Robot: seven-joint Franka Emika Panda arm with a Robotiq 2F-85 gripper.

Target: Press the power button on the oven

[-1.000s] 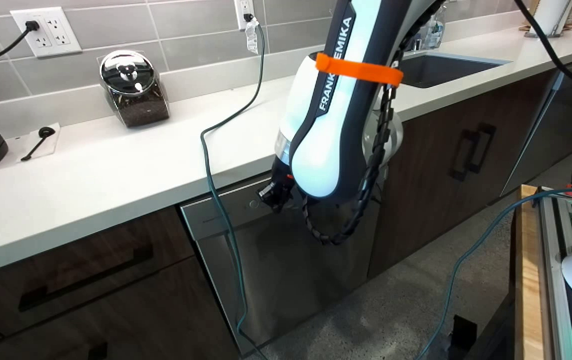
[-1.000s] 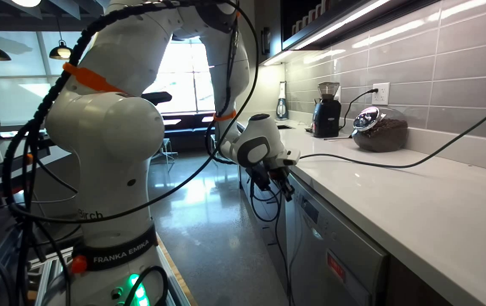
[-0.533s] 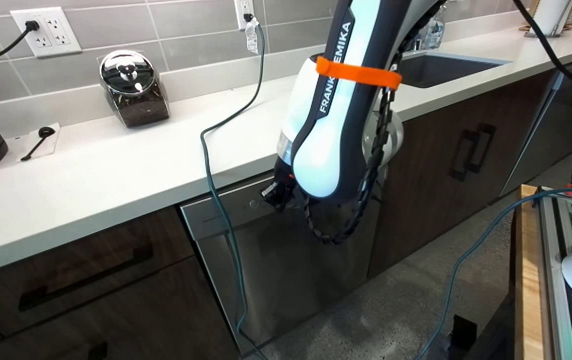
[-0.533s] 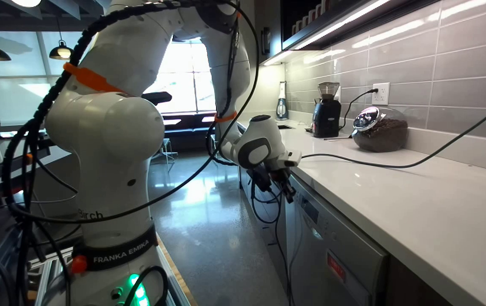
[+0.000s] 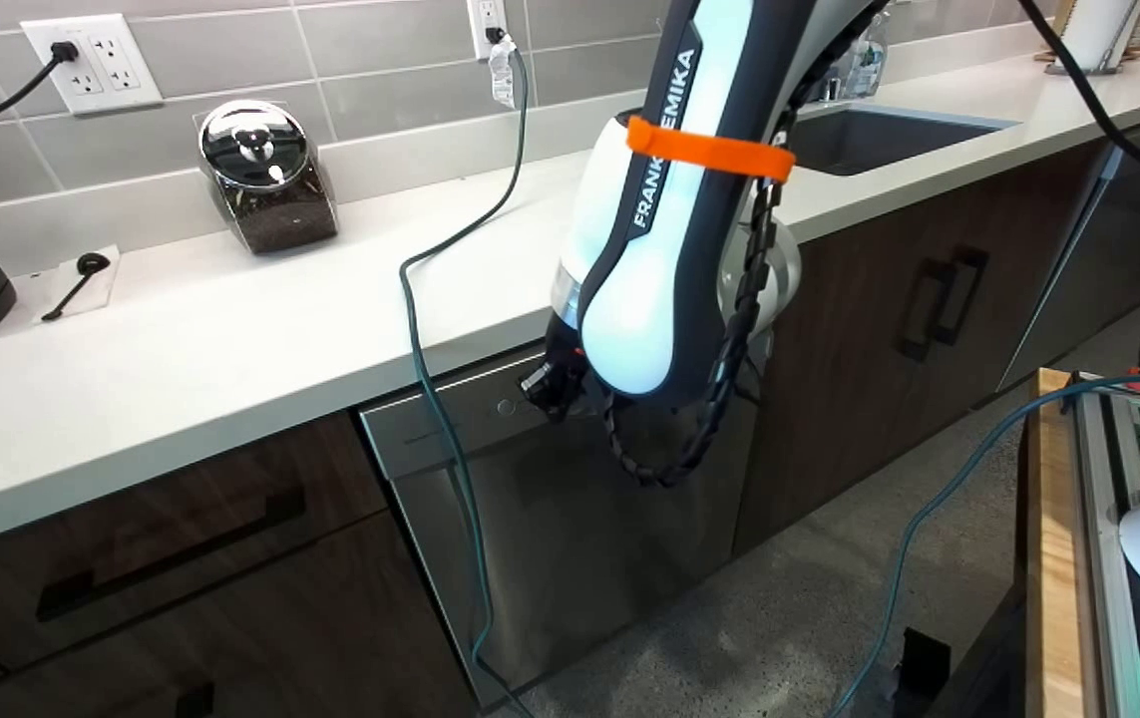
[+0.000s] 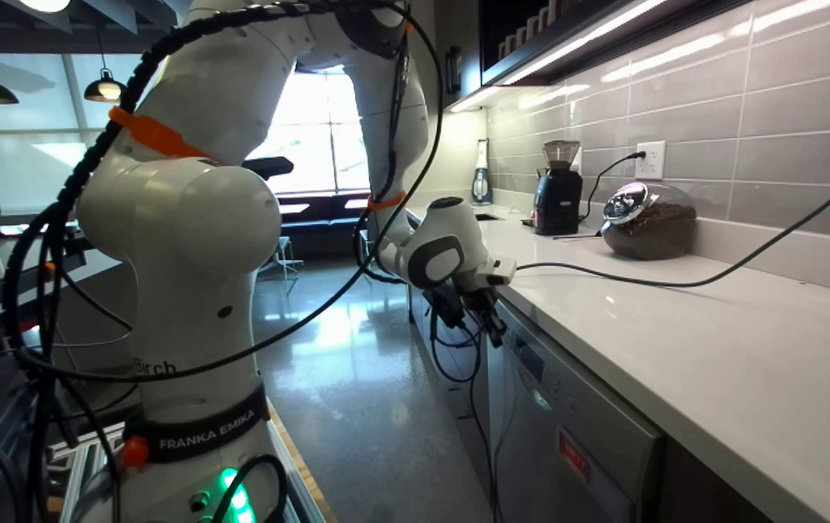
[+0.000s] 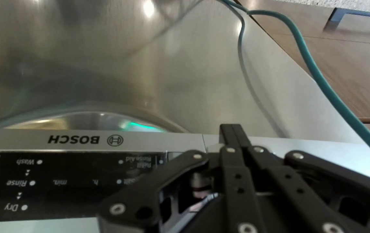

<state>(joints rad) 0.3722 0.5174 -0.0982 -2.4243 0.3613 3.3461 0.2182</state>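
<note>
The dishwasher is a brushed stainless-steel front under the counter, also seen in an exterior view and in the wrist view. Its top strip bears a dark display and BOSCH lettering, upside down in the wrist view. A small round button shows on the strip beside the gripper in an exterior view; whether it is the power button I cannot tell. My gripper is shut and empty, its fingertips together in front of the strip. It points down at the strip in both exterior views. Contact cannot be told.
A teal cable hangs over the counter edge across the dishwasher front. The white counter overhangs the strip. A glass jar and a coffee grinder stand on it. Dark wood cabinets flank the dishwasher.
My gripper has shifted very slightly, a little to the right in both exterior views and slightly lower in one of them. It stays shut. The dishwasher and cable have not moved.
</note>
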